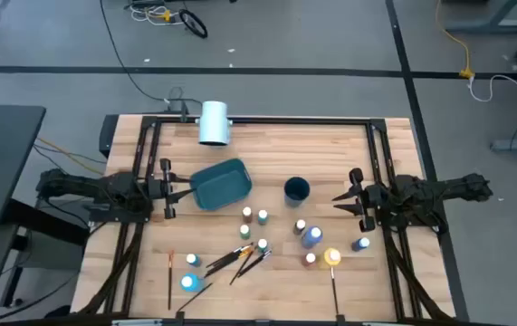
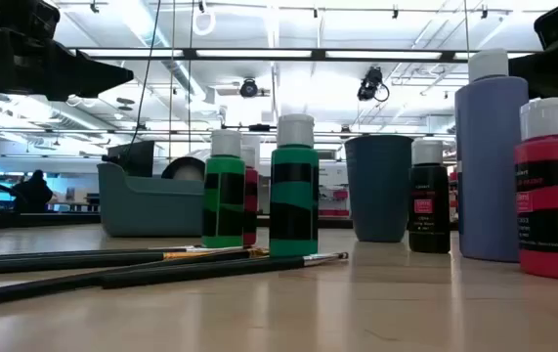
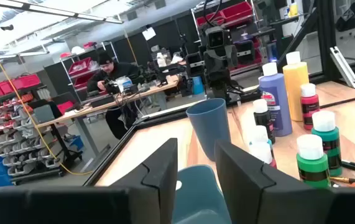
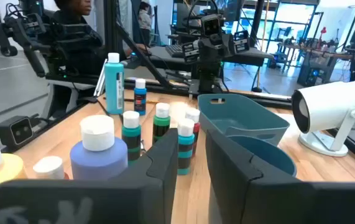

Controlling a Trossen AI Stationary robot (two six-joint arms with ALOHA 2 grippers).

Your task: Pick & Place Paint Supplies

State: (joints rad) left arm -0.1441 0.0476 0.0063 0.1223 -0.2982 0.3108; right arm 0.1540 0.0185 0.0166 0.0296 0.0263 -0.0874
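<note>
Both arms are waiting at the table's sides, apparently poised before any pick. The left gripper (image 1: 169, 190) is hovering just beside the teal bin (image 1: 220, 184), fingers parted and holding nothing; the right gripper (image 1: 353, 196) is hanging well apart from the bin, past the blue cup (image 1: 296, 189), likewise parted and empty. The paint bottles (image 1: 263, 217) and paintbrushes (image 1: 240, 258) are lying scattered near the bin, all outside it, likely awaiting sorting. The wooden tabletop (image 1: 267, 145) is sitting in a bright, cluttered workshop.
</note>
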